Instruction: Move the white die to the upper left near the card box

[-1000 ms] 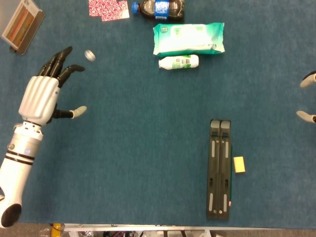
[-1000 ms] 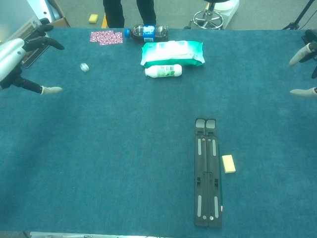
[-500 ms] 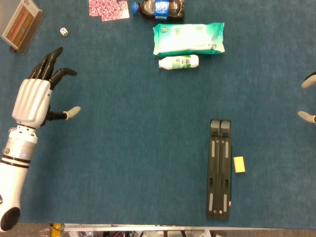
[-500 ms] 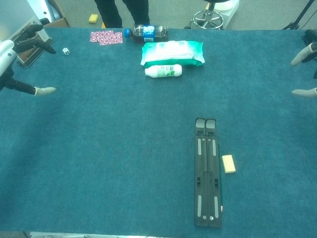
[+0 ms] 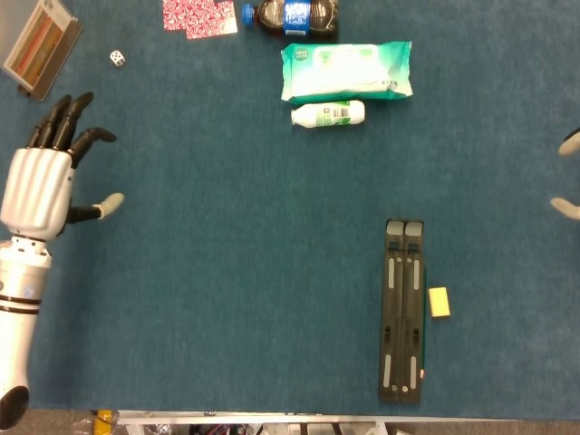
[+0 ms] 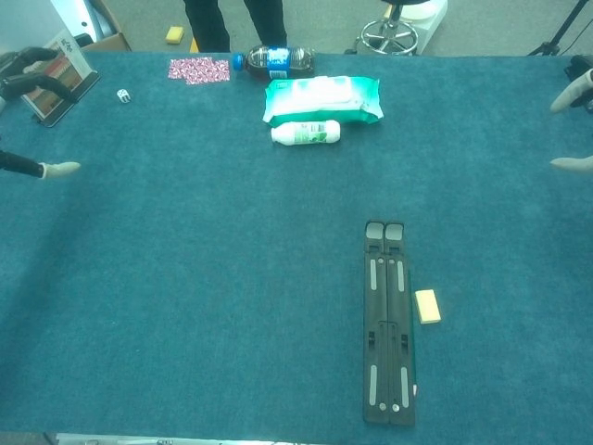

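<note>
I've pulled my left hand back toward me since the die landed; its fingers are spread, holding nothing. The white die rests beyond those fingertips, near the card box. I can't tell how my right hand is set.

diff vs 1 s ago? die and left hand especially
The white die went from a blur just past the left hand's fingertips to lying still further up and left, right of the card box and clear of it. The left hand, open and holding nothing, drew back down and left. The right hand shifted slightly toward the edge. Bottles, wipes pack, cards, black stand and yellow block stayed put.
</note>
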